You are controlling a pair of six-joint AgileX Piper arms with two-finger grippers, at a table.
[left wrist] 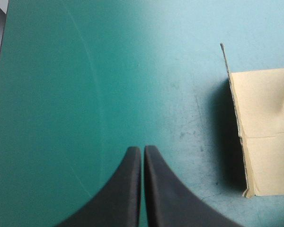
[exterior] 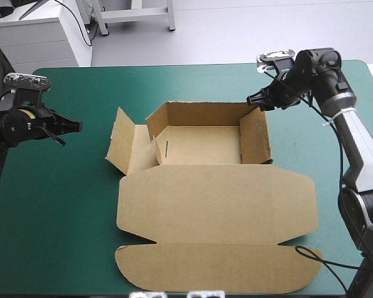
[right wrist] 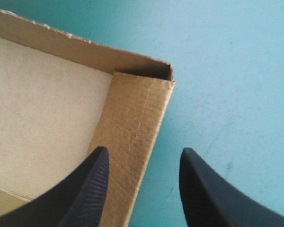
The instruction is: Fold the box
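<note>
**Box half up**

The box [exterior: 216, 202] is laid mid-desk [exterior: 56, 236], far and right walls raised, lid flat. Right jaws are spread astride its far right corner. Left jaws are pressed together over teal-green cover [left wrist: 85, 94]; only the left flap [left wrist: 267, 137] is caught there, partly cut off.

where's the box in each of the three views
High view: the box sits mid-table, tray part far, lid flat toward the near edge.
Left wrist view: only its left flap, ahead of and beside the shut left claw, apart from it.
Right wrist view: its far right corner, the right wall reaching into the open right claw.
Shared landmark: the teal-green cover under the box in all three.
</note>
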